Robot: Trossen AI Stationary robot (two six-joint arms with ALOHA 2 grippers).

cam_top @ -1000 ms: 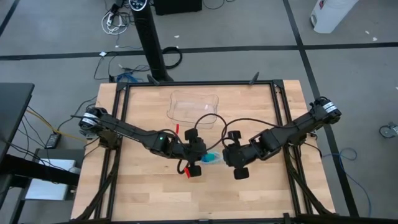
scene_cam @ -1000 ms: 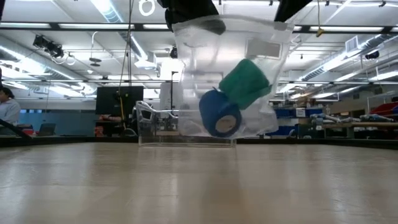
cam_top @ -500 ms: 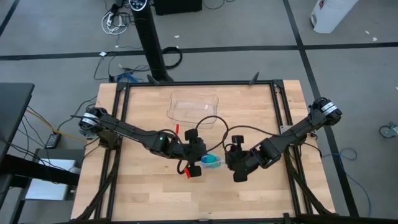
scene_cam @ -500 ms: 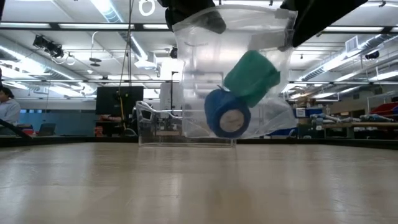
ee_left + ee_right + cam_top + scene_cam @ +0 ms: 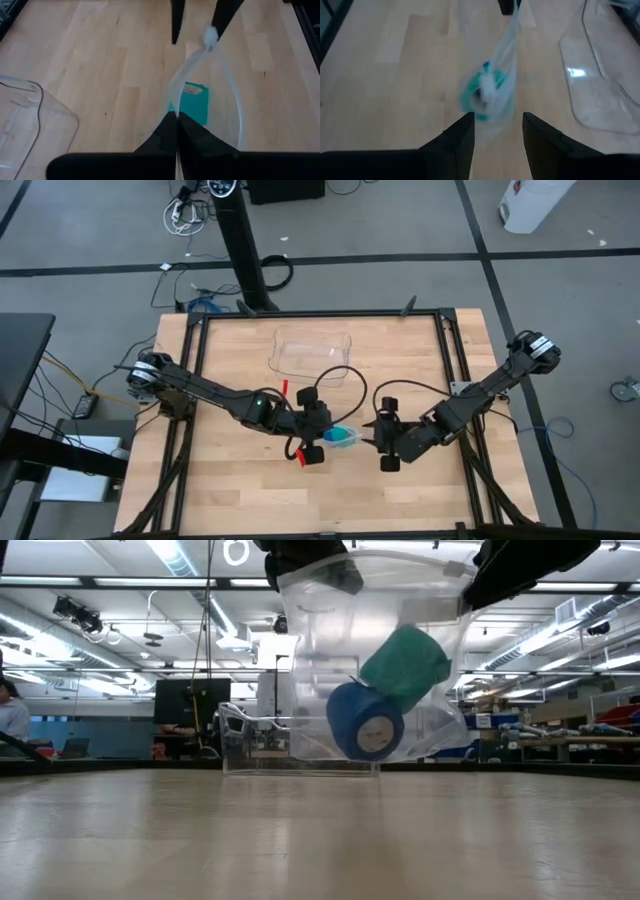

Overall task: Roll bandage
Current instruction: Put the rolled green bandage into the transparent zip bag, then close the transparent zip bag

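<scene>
In the low view alone, the bandage (image 5: 405, 667) tops a blue roll (image 5: 364, 722); left jaws pinch their bag (image 5: 440, 730), right jaws spread.

The left arm reaches from the table's left edge toward the middle, with the left gripper (image 5: 322, 437) pressed shut, fingers (image 5: 172, 131) together, while the right arm comes in from the right edge, the right gripper (image 5: 378, 436) near it, fingers (image 5: 462, 131) spread apart.

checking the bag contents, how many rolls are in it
2: a teal bandage at upper right and a blue roll below it, touching, both in the clear bag hanging off the table. Others could be hidden behind.
</scene>
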